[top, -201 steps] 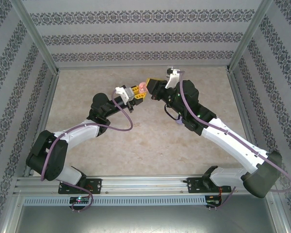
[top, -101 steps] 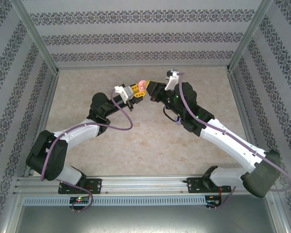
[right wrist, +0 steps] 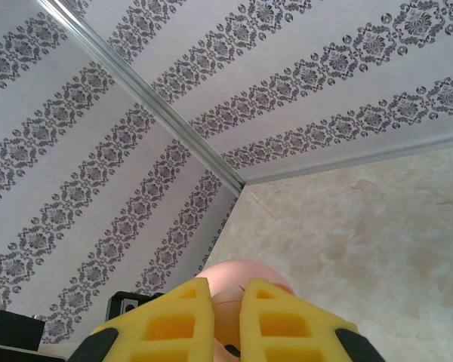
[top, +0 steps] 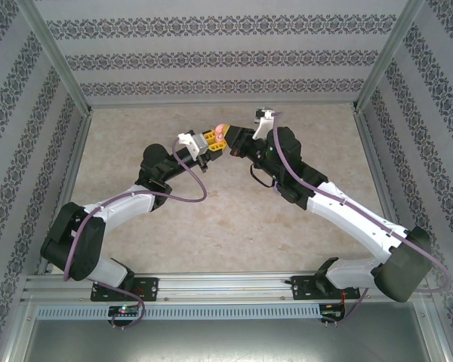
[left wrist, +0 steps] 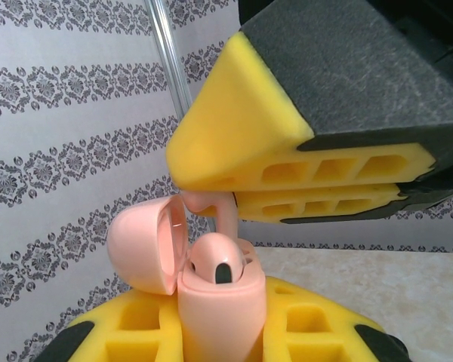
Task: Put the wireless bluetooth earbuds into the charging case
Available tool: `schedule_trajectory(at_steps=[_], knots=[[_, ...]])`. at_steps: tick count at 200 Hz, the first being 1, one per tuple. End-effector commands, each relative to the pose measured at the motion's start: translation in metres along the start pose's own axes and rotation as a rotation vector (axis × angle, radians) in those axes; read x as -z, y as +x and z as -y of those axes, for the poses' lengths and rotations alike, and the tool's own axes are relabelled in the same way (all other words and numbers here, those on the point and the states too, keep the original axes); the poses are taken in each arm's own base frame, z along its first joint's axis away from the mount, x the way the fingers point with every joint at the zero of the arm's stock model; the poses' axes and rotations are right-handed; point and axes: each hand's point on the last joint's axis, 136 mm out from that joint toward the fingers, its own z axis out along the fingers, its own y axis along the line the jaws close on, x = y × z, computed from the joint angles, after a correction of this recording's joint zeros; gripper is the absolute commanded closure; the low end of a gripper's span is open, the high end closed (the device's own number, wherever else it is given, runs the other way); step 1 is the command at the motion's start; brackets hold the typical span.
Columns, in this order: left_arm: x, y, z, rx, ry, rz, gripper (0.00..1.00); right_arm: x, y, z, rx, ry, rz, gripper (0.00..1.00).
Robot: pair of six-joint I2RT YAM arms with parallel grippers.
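Note:
My left gripper (top: 209, 143) is shut on a pale pink charging case (left wrist: 219, 317), held upright above the table with its lid (left wrist: 140, 245) swung open to the left. One pink earbud (left wrist: 219, 260) sits in the case. Right above it my right gripper (left wrist: 205, 194) is shut on a second pink earbud (left wrist: 226, 219), whose stem points down into the case's far slot. In the right wrist view that earbud (right wrist: 226, 326) shows as pink between the yellow fingers (right wrist: 170, 324), with the lid (right wrist: 249, 271) beyond. From the top camera the two grippers meet tip to tip at the case (top: 220, 133).
A beige stone-patterned table (top: 211, 226) lies under both arms, bare around them. Patterned walls with metal posts (top: 57, 56) close it in on three sides. The arm bases stand on the rail (top: 226, 286) at the near edge.
My right gripper has moved left and a little down until it meets the case, bringing the earbud over it. The left arm and the case have stayed still.

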Motion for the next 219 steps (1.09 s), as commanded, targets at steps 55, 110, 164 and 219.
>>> schedule_trajectory(at_steps=[55, 110, 164, 219], knots=[[-0.004, -0.033, -0.004, -0.03, -0.019, 0.084, 1.0, -0.007, 0.033, 0.002, -0.011, -0.01, -0.113, 0.91], [-0.005, -0.032, -0.004, -0.029, -0.019, 0.08, 1.0, -0.013, 0.047, 0.01, 0.006, 0.039, -0.171, 0.91], [-0.006, -0.026, -0.004, -0.012, -0.015, 0.063, 1.0, 0.006, -0.009, -0.006, -0.001, -0.006, -0.051, 0.45], [-0.008, -0.009, 0.003, 0.037, 0.019, 0.03, 1.0, 0.015, -0.059, -0.008, -0.014, -0.022, -0.069, 0.39]])
